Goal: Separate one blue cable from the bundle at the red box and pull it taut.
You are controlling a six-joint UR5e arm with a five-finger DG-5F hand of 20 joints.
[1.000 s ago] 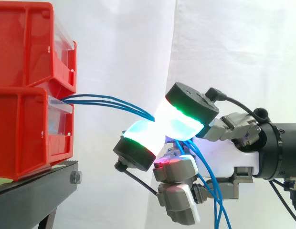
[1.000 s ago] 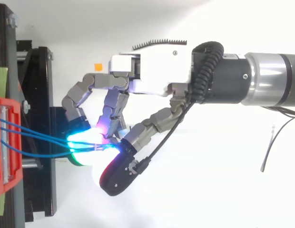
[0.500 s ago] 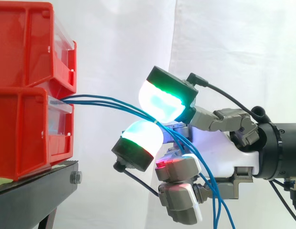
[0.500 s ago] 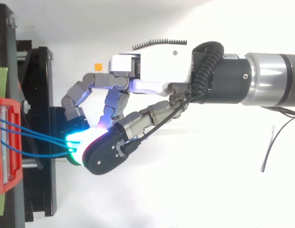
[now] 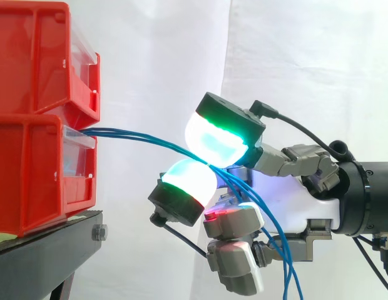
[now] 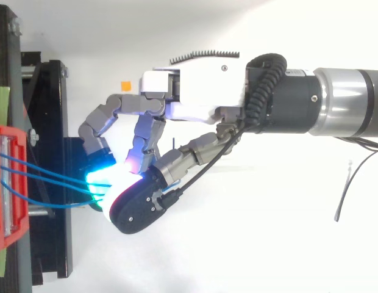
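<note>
Fingers (image 5: 216,137) of the hand (image 5: 294,200) are curled, and two glowing pads pinch the blue cables (image 5: 137,135) between them in the middle of the frame. From the side, the cables leave the lower bin (image 5: 31,169) at the left as a close bundle, pass between the pads and hang down at the lower right. From above, they spread apart at the bin and meet at the pads. Open room lies between bin and hand. The upper bin (image 5: 37,56) sits on the lower one, which stands near the edge of the black bench (image 5: 50,240).
</note>
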